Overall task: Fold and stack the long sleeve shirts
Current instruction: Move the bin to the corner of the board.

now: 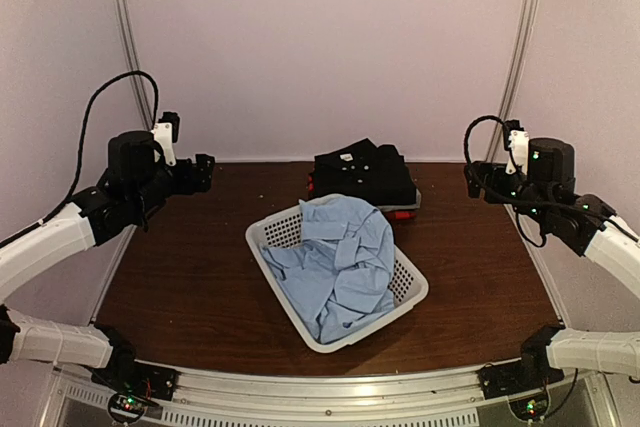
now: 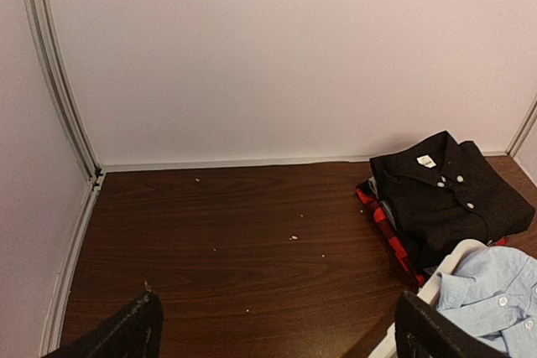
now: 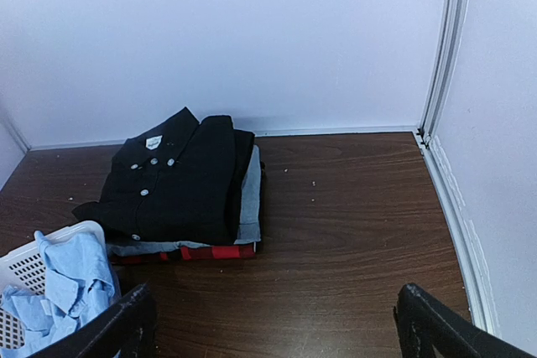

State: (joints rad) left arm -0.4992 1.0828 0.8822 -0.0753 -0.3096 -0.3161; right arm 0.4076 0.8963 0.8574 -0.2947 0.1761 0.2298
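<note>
A crumpled blue shirt fills a white basket on the counter, folded shirts stacked just behind; left end effector and right end effector hover released.

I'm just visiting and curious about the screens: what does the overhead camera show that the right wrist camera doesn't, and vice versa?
Only overhead: the left arm and right arm, plus the whole white basket filled by the crumpled light blue shirt.
Only right wrist: the stack's side close up, with a grey shirt plainly between the black shirt and a red-plaid shirt.
Both: the black shirt on top, a basket corner with blue cloth, and the brown table.
</note>
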